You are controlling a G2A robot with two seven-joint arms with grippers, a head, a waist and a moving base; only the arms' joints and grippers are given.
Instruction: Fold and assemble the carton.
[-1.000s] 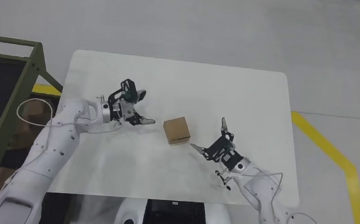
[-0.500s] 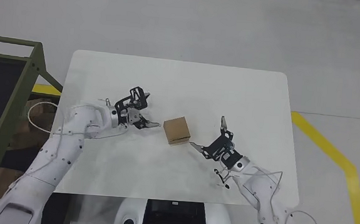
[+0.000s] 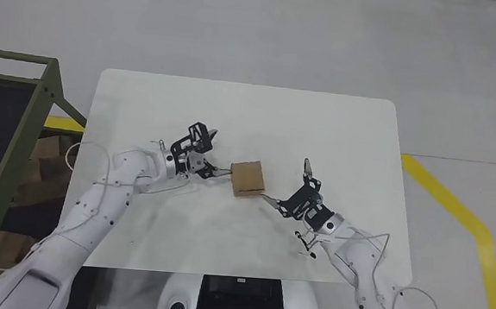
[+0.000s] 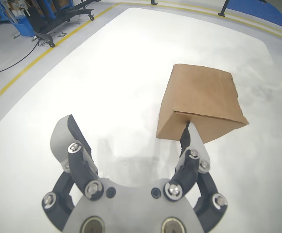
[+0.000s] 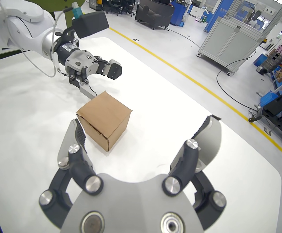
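- Two end effectors flank the carton (image 3: 247,178), a closed brown cube standing on the desk (image 3: 319,125).
- Change: over the last second the left end effector (image 3: 216,155) has travelled from close by to the carton's side. One of its fingertips (image 4: 188,126) now touches the flap seam there.
- The carton has turned noticeably and been nudged to the right, and the right end effector (image 3: 286,183) has kept its station on the opposite side.
- Meaning, as a judgement: the folding looks largely done, and the left arm is starting to press or tuck a last flap edge.
- Pose: the left arm is stretched low toward the carton with its jaws spread wide and nothing held.
- The right jaws are also spread wide and empty, with one finger just beside a carton corner; contact is unclear.
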